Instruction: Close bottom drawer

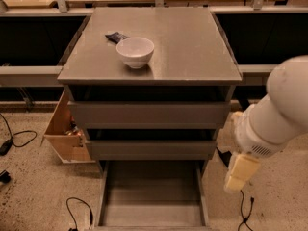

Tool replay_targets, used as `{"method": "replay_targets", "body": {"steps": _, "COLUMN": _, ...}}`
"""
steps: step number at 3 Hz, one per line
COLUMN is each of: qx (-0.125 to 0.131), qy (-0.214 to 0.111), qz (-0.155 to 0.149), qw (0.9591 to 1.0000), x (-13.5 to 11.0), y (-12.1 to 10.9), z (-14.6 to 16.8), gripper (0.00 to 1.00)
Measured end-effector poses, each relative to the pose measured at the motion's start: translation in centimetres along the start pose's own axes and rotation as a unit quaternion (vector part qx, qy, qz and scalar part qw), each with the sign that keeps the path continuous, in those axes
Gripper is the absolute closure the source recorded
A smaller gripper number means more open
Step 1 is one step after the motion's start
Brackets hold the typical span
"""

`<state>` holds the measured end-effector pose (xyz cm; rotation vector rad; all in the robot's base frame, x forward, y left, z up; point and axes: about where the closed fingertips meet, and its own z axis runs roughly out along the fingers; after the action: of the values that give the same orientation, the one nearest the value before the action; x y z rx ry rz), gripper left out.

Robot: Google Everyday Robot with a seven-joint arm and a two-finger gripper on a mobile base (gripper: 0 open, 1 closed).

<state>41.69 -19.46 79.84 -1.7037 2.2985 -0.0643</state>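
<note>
The bottom drawer point(151, 196), drawn out lengthwise toward the camera, is found just left of the pincer point(240, 173), whose state cannot be told.

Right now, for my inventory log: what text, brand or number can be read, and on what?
No text is legible.
Dark packet beside the white bowl on the cabinet top: any print too blurred to read.
Bottom drawer, pulled out: no marking seen.
Gripper, right of that drawer: no label seen.
</note>
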Motion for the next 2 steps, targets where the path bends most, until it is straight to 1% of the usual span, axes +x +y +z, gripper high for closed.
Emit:
{"method": "replay_targets", "body": {"steps": 1, "qx": -0.016, "qy": 0.024, "qz": 0.005, "qw": 0.9996, "x": 1.6, "y": 2.5, "z": 5.7, "gripper": 0.0}}
{"method": "replay_targets", "body": {"steps": 2, "qx": -0.039, "qy": 0.027, "qz": 0.036, "qw": 0.9982, "x": 3.7, "y": 6.4, "z": 14.6, "gripper": 0.0}}
